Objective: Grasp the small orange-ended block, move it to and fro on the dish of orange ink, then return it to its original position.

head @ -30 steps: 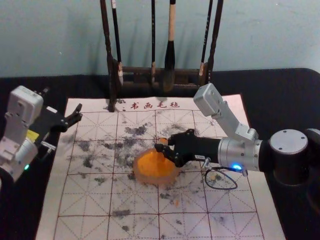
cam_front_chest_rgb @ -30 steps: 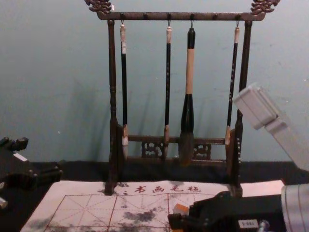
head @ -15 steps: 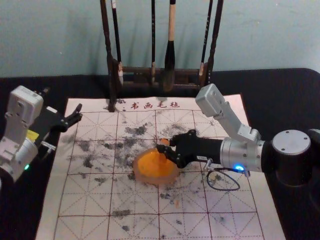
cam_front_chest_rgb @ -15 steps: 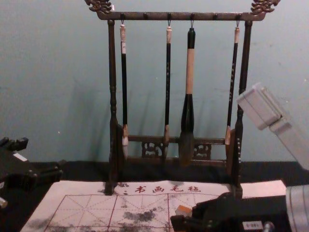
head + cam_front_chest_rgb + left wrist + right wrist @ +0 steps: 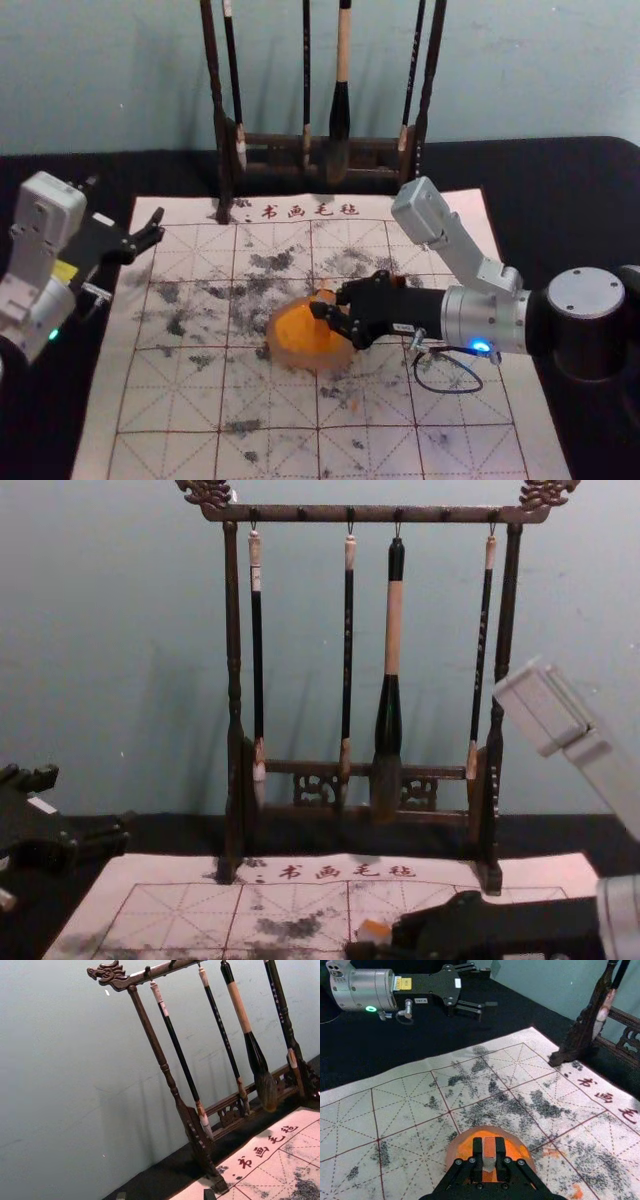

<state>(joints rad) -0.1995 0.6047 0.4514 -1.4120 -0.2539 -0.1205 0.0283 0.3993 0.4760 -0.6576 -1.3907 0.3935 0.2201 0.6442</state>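
My right claw [image 5: 489,1146] pinches the block [image 5: 489,1148] over the ink dish [image 5: 453,1151], its lower end perhaps touching down. My left claw [image 5: 159,224] hangs open at far left.

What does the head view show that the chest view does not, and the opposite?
Head view, not chest view: the dish of orange ink, the right arm's looped cable.
Chest view, not head view: the rack's top bar with carved ends.
Both: the right gripper reaching in from the right, the small block in its jaws; the left gripper, idle at the left; the hanging brushes; the gridded mat.
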